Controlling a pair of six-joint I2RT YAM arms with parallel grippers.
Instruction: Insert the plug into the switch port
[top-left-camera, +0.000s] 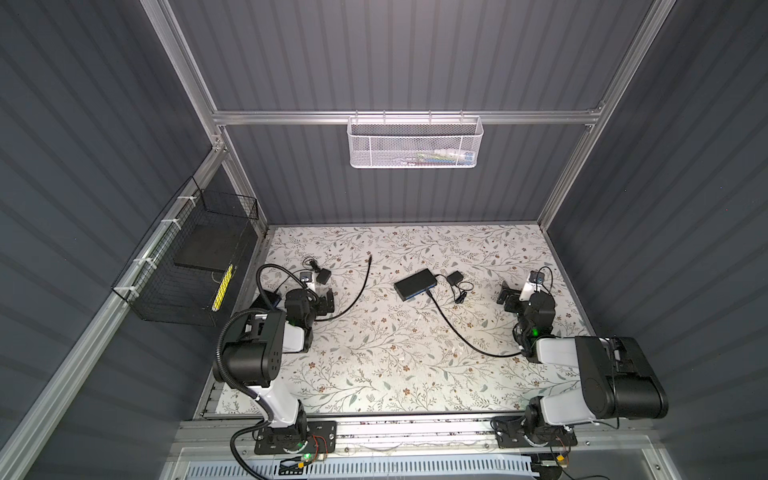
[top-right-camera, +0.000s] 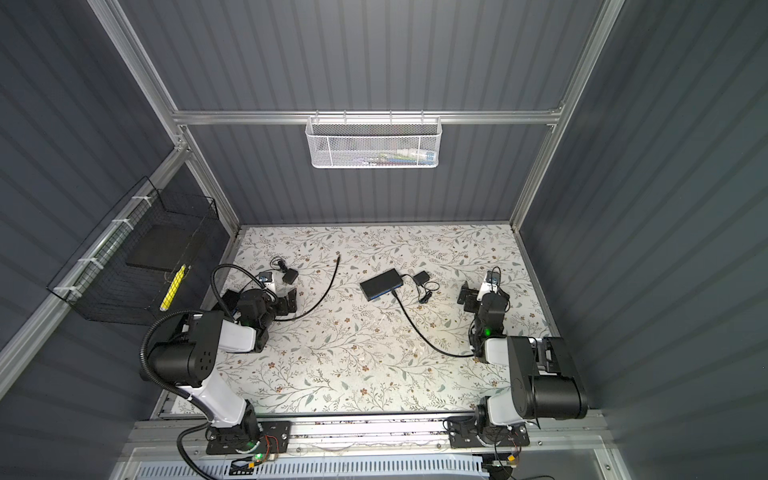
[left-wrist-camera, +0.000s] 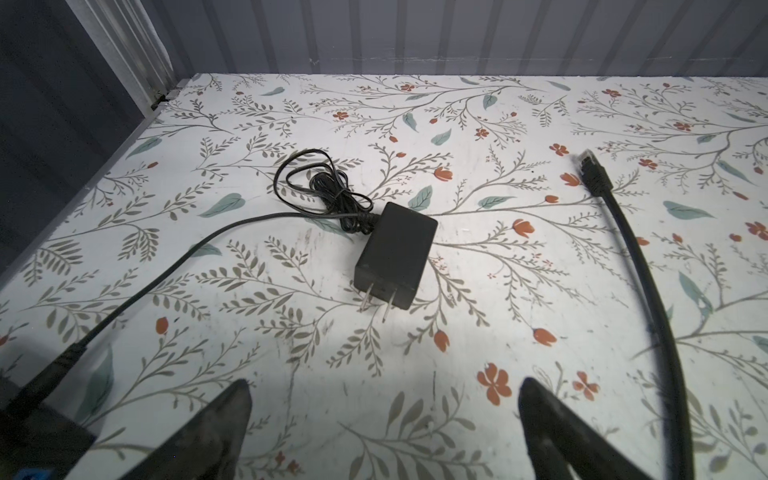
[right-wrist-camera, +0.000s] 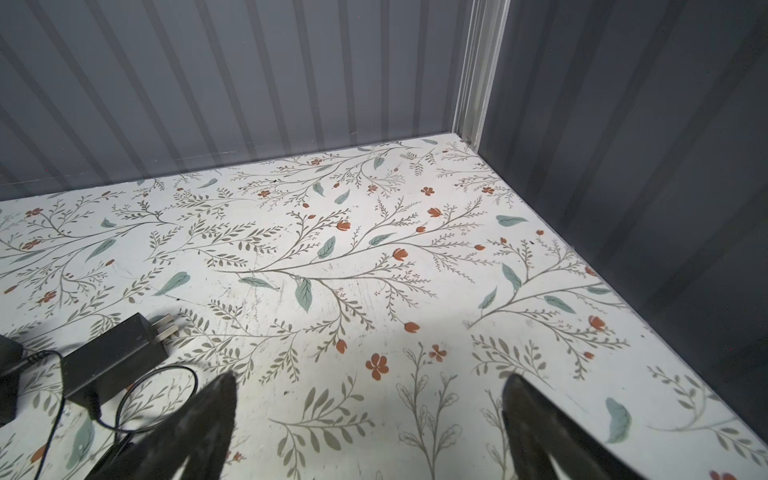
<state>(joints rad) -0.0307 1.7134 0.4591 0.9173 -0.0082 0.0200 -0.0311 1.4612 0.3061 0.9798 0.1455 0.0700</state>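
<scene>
Across the floral surface (top-left-camera: 395, 374), your left hand (left-wrist-camera: 384, 386) and right hand (right-wrist-camera: 370, 378) stood wide and empty, while the plug (left-wrist-camera: 590, 166) lay loose between the left hand and the black switch (top-left-camera: 413, 282), touching neither, so grasping and inserting it seemed yet to do.

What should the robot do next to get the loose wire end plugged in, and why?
Probably move the left pincer toward the plug and close on it. That pincer is open and empty. The plug lies free on the table on the left arm's side, well apart from the switch in the middle, so it likely has to be picked up first.
</scene>
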